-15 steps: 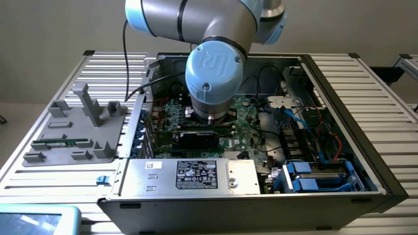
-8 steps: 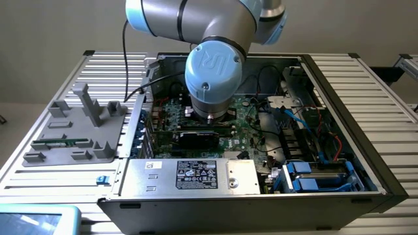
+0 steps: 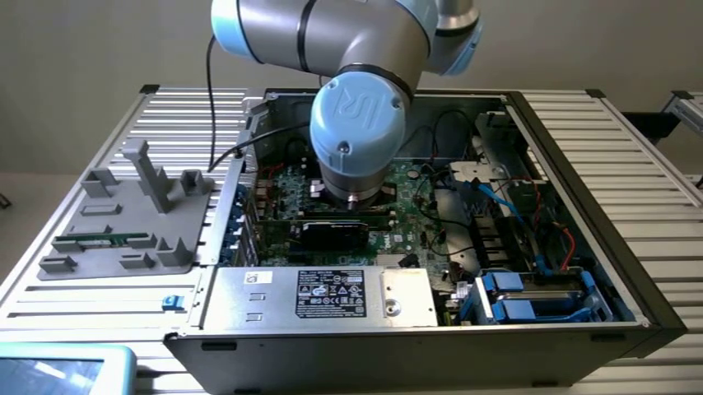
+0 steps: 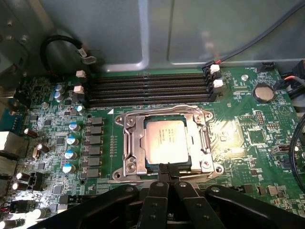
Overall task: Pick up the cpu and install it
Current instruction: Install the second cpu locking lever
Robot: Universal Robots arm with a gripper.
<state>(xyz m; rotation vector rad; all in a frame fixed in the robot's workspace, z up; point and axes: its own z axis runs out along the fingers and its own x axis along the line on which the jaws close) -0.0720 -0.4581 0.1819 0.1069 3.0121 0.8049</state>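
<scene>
The cpu (image 4: 166, 140), a flat square chip with a silvery top, lies flat inside the metal-framed socket (image 4: 131, 143) on the green motherboard (image 4: 238, 138). My gripper (image 4: 166, 168) is shut, its two black fingers pressed together with nothing visible between them. The fingertips sit right at the cpu's near edge, over the socket frame; I cannot tell whether they touch it. In the exterior view the arm's wrist (image 3: 357, 123) hangs low over the motherboard inside the open computer case (image 3: 571, 164).
Black memory slots (image 4: 147, 88) run beside the socket, and a row of capacitors (image 4: 71, 140) flanks it. A coin battery (image 4: 263, 92) and cables lie nearby. A grey fixture tray (image 3: 132, 222) holding a green memory stick (image 3: 104, 241) rests outside the case. The power supply box (image 3: 318, 292) fills the case's front left.
</scene>
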